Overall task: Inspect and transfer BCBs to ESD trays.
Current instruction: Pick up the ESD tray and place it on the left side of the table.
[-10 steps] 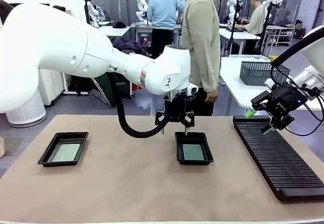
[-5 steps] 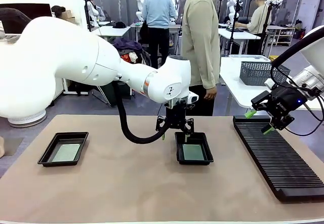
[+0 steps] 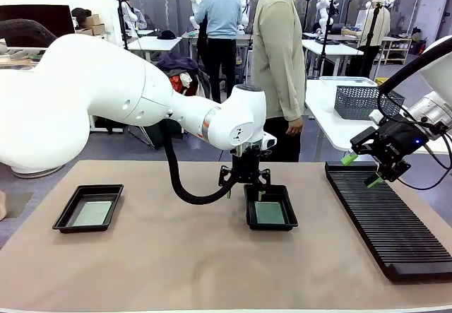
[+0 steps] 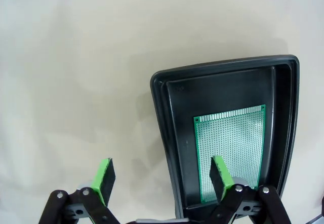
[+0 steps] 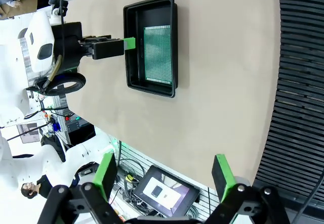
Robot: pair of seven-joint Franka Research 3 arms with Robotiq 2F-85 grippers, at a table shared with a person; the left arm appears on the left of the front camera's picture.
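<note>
Two black ESD trays lie on the tan mat. The left tray [image 3: 68,217] holds a pale BCB [image 3: 92,213]. The middle tray [image 3: 250,210] holds a green BCB [image 3: 269,213]. My left gripper [image 3: 245,194] hangs open just above the middle tray's far left rim. In the left wrist view that gripper [image 4: 162,178] straddles the tray wall [image 4: 164,133], one finger over the BCB [image 4: 233,143], the other over the mat. My right gripper [image 3: 361,170] is open and holds nothing above the far end of the rack. The right wrist view shows it [image 5: 164,176] open, with the tray [image 5: 132,47] and BCB [image 5: 157,52] beyond.
A long black ribbed rack [image 3: 388,217] lies along the mat's right side. A person [image 3: 279,58] stands at the far edge behind the middle tray. A grey mesh basket [image 3: 364,101] sits on a white table at back right. Bare mat lies between the trays.
My left gripper has come down closer to the middle tray's rim, still open. The right arm has not moved.
</note>
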